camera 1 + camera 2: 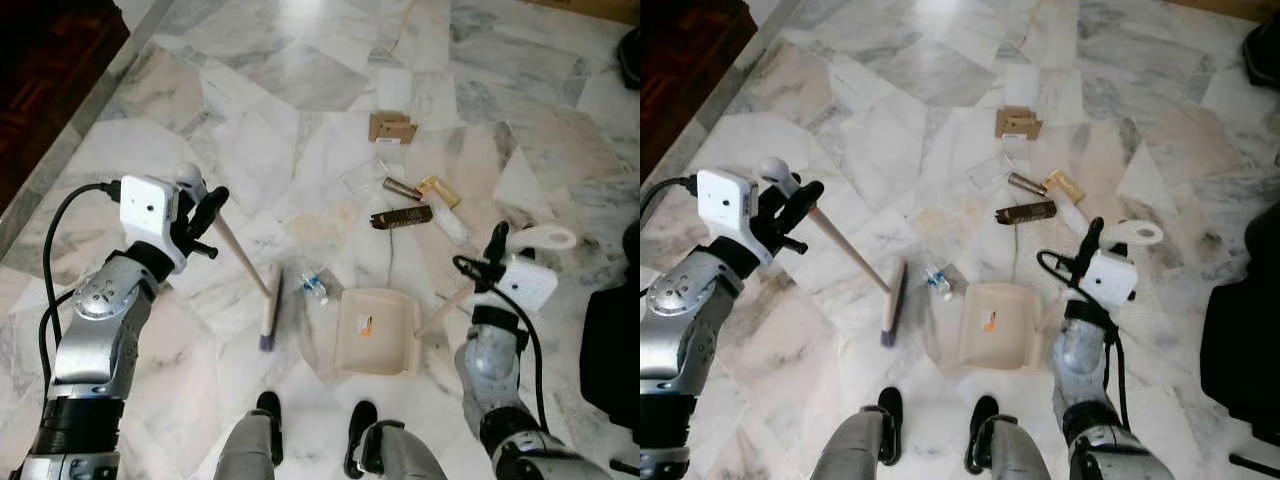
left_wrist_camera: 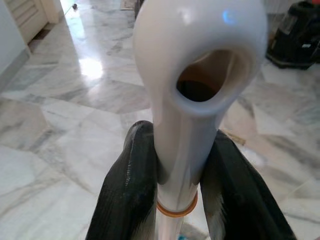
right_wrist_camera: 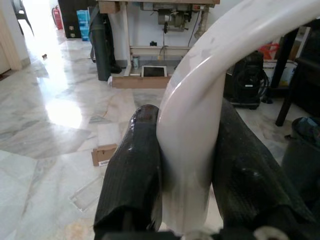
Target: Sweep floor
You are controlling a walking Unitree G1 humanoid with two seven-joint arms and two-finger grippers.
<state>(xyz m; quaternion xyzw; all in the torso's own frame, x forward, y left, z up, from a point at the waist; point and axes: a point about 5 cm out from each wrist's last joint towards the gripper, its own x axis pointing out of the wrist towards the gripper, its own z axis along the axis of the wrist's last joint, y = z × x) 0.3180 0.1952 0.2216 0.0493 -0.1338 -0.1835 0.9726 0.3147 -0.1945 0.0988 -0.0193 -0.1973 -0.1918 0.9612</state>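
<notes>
Robot's feet [image 1: 268,405]: seen at the near edge, just short of the dustpan.

Dustpan [image 1: 376,331]: cream plastic, lying flat on the marble floor [image 1: 250,90] straight ahead of the feet, mouth turned left toward the broom head. It is judged light and stiff, liable to skid on polished stone. Its long pale handle [image 1: 545,237] is clamped between the fingers of the right end effector [image 1: 497,243], to the right of the dustpan, with the handle's looped end just past the fingers.

Broom [image 1: 269,310]: its brush head rests on the floor just left of the dustpan. The pale stick slopes up and away to the left, where the left end effector [image 1: 208,215] is closed on it just below the rounded cap with its hanging hole [image 2: 207,82]. The stick is judged light and rigid but smooth; so high a hold gives long reach and little downward force.

Small blue-and-white scrap [image 1: 315,288]: between brush head and dustpan.

Litter beyond the dustpan: a dark wrapper [image 1: 401,216], a brown tube [image 1: 402,188], a tan piece [image 1: 438,190], a clear packet [image 1: 362,175], and farthest a cardboard piece [image 1: 392,127]. All are judged light and easily scattered.
</notes>
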